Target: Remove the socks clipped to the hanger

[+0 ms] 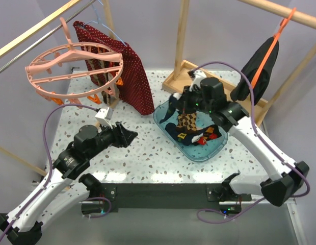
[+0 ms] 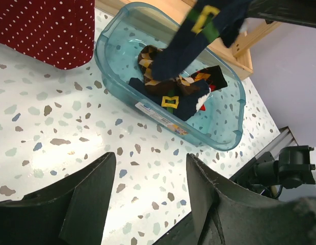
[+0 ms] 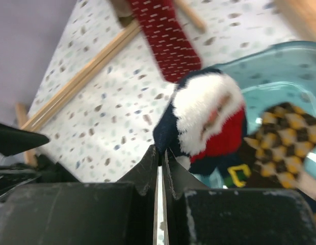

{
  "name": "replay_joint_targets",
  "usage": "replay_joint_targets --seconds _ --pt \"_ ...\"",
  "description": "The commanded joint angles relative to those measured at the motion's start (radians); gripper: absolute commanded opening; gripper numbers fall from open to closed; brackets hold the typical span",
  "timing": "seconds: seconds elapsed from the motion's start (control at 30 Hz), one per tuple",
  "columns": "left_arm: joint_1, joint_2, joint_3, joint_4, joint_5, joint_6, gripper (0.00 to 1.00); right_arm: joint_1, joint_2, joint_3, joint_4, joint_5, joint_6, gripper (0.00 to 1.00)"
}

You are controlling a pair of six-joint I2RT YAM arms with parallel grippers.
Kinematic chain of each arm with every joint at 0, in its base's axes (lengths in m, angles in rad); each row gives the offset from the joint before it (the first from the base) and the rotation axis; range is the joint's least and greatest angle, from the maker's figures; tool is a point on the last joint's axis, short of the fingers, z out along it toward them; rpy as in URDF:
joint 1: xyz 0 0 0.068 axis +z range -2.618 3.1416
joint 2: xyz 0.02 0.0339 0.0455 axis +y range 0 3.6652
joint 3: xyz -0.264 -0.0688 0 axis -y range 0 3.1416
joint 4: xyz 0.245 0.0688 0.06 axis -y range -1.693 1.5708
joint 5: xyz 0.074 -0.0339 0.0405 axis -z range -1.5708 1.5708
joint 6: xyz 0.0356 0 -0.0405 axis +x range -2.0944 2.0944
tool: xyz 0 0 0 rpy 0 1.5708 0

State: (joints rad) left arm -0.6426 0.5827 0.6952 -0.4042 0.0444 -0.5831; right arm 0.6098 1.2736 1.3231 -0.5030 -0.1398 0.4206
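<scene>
The pink ring hanger [image 1: 71, 64] hangs from the rail at the back left, orange clips dangling under its near rim. A teal tub [image 1: 219, 148] right of centre holds several socks [image 1: 191, 127], brown argyle and navy. My right gripper [image 3: 161, 150] is shut on the edge of a navy sock [image 3: 209, 120] with a white fluffy patch and red. That sock [image 2: 199, 35] dangles over the tub's far left end [image 2: 112, 66]. My left gripper [image 2: 150, 168] hovers open over bare table, left of the tub, nothing between its fingers.
A large red white-dotted cloth [image 1: 135, 84] hangs just behind the ring hanger. A black garment [image 1: 260, 61] on an orange hanger hangs at the back right. A wooden frame base [image 1: 178, 76] lies behind the tub, with upright posts and sloping rails on both sides.
</scene>
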Motion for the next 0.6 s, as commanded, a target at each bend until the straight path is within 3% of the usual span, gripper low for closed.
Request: replay_joint_targets --seconds 0.0,0.2,0.23,0.3,0.37,0.5,0.57 --pt "0.0 -0.001 0.029 0.048 -0.015 0.012 0.62 -0.079 -0.106 -0.028 -0.109 0.155 -0.025 0.0" --pt "0.0 -0.007 0.043 0.031 -0.018 0.032 0.62 -0.206 -0.143 -0.114 -0.169 0.201 -0.013 0.01" --pt "0.001 -0.015 0.046 0.024 -0.02 0.034 0.62 -0.212 -0.134 -0.123 -0.177 0.201 -0.016 0.15" --pt "0.0 -0.026 0.046 0.019 -0.021 0.039 0.62 -0.212 -0.103 -0.136 -0.187 0.186 -0.019 0.31" --pt "0.001 -0.038 0.047 0.001 -0.034 0.043 0.61 -0.213 -0.08 -0.133 -0.192 0.163 -0.034 0.41" --pt "0.0 -0.076 0.047 -0.03 -0.074 0.046 0.62 -0.214 -0.025 -0.091 -0.187 0.143 -0.071 0.7" --pt "0.001 -0.104 0.046 -0.045 -0.095 0.045 0.62 -0.211 -0.007 -0.059 -0.171 0.08 -0.083 0.76"
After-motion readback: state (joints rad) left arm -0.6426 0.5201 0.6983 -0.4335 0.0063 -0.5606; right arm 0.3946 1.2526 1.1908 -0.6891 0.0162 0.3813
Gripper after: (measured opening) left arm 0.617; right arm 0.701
